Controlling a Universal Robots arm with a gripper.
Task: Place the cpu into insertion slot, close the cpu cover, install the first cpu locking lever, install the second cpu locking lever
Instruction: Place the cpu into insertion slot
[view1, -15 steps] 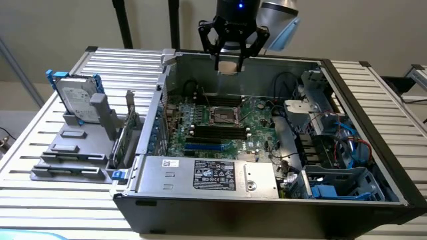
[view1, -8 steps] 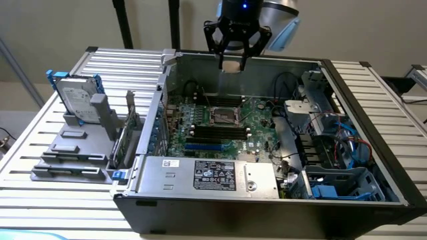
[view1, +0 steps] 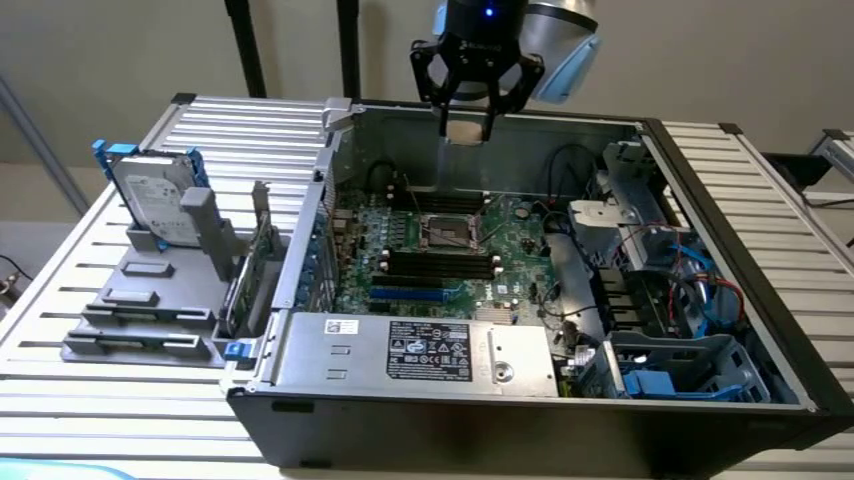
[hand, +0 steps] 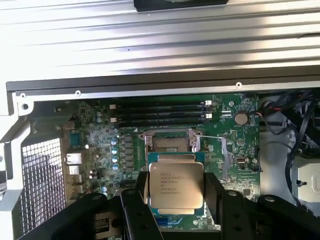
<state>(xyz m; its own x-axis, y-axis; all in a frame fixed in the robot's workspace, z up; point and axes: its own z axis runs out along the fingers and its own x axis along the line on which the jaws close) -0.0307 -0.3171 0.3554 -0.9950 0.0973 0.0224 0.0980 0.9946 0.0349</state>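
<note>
Gripper (view1: 467, 128) poised over the open computer case (view1: 534, 432). Its jaws were closed part-way on two opposite edges of the cpu (hand: 176, 187), holding it flat between them, presumably for square seating. The insertion slot (hand: 170, 143) lay uncovered on the motherboard (hand: 240, 145), below and just beyond the jaws.

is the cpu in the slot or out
Out: the gripper holds the cpu in the air above the computer case, and the insertion slot lies empty.
</note>
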